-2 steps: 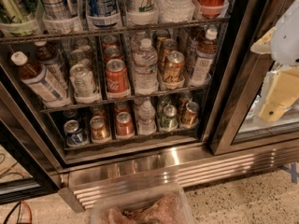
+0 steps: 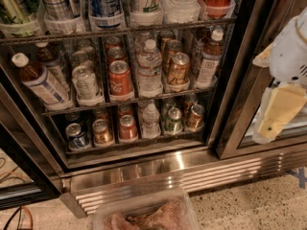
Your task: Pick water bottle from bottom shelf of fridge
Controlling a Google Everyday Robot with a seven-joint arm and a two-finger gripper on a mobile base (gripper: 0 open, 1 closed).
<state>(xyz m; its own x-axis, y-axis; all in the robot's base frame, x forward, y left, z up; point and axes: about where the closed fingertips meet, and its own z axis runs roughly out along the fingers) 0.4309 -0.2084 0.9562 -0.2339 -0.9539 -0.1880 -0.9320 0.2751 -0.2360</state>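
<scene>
gripper (image 2: 277,113): 3 o'clock edge, outside the fridge (image 2: 192,172) — it is fully open, nothing seen in it
water bottle (image 2: 151,121): mid bottom shelf (image 2: 120,145), gripper's 9 o'clock, well apart
change: gripper dips slightly, bottle unmoved — we judge the reach barely begun

The gripper (image 2: 277,113), at right, is pale matt plastic. The water bottle (image 2: 150,120) is clear ribbed plastic. The grille (image 2: 201,174) is glossy ribbed steel.
</scene>
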